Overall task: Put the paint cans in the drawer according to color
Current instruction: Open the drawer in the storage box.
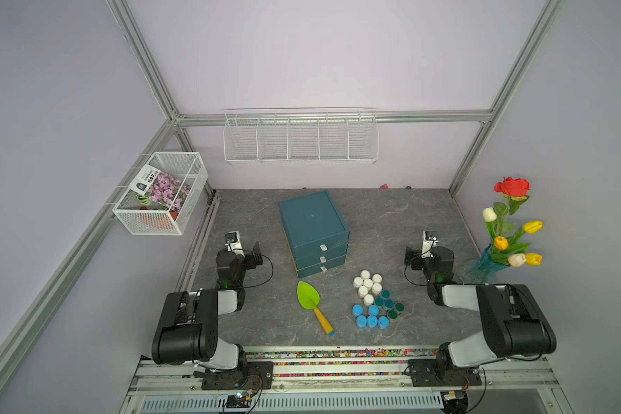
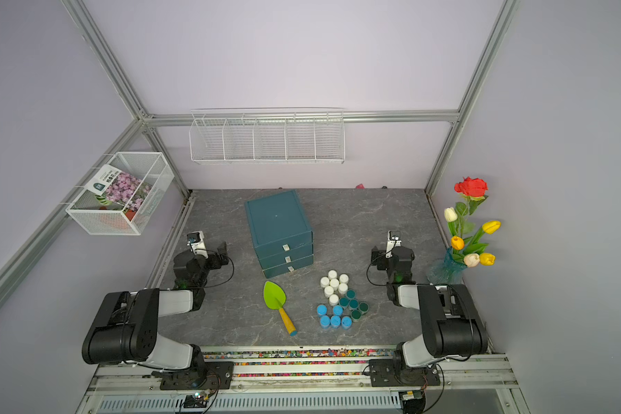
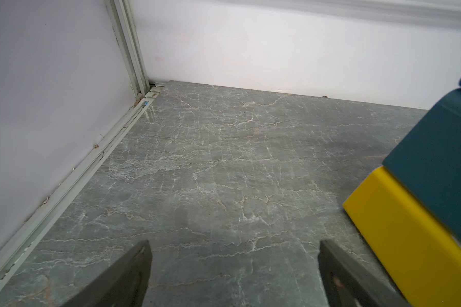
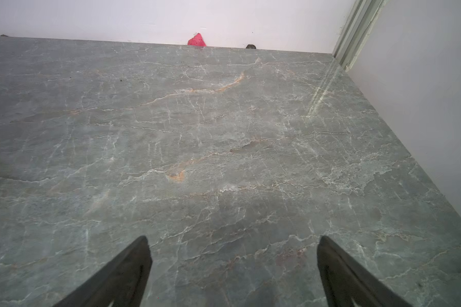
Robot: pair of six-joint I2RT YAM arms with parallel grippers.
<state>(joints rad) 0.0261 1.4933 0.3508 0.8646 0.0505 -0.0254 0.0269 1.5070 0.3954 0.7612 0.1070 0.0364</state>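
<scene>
Standing on the grey marble-patterned tabletop (image 1: 373, 222), a dark teal three-drawer chest (image 1: 311, 218) has every drawer shut. Flanking it, the left gripper (image 3: 234, 243) and right gripper (image 4: 232, 238) hang with jaws wide apart, empty. In front lie a green plastic trowel (image 1: 308, 295) with yellow handle and the tiny white, teal and blue paint cans (image 1: 379, 302), clustered by colour.

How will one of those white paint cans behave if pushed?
Each white paint can is probably light, tiny beside the trowel. Upright, it should slide rather than roll. Packed tight, it would likely shove its neighbours too.
</scene>
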